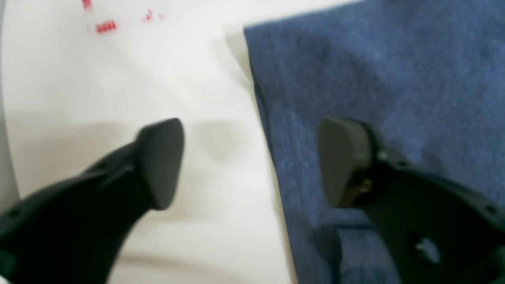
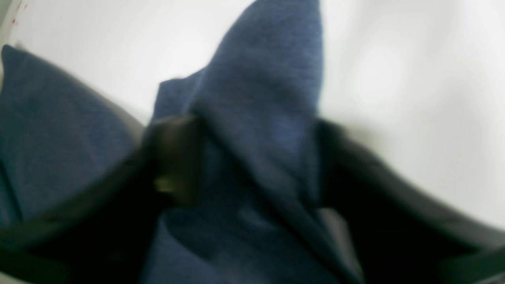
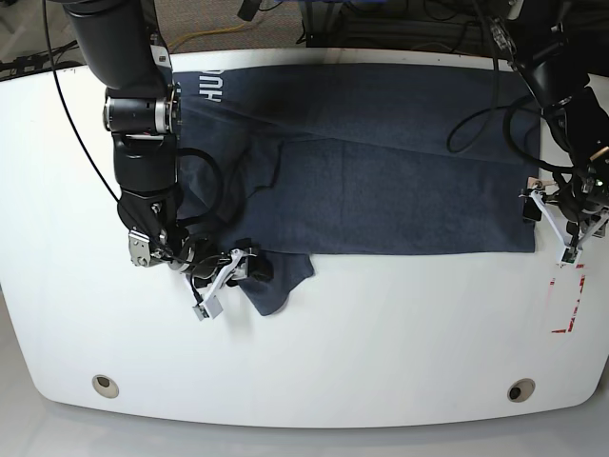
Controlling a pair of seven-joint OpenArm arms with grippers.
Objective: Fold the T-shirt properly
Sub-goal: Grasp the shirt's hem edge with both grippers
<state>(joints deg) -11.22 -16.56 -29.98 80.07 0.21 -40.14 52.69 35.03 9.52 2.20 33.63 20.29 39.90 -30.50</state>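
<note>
The dark navy T-shirt lies spread across the back half of the white table, with white lettering at its far left corner. A bunched sleeve flap sticks out at its front left. My right gripper sits at that flap. In the right wrist view its jaws stand apart with a ridge of cloth between them. My left gripper is open at the shirt's right edge. In the left wrist view one finger is over bare table and the other over the cloth.
Red tape marks lie on the table just in front of the left gripper and also show in the left wrist view. Two round holes sit near the table's front edge. Cables hang behind the right-hand arm.
</note>
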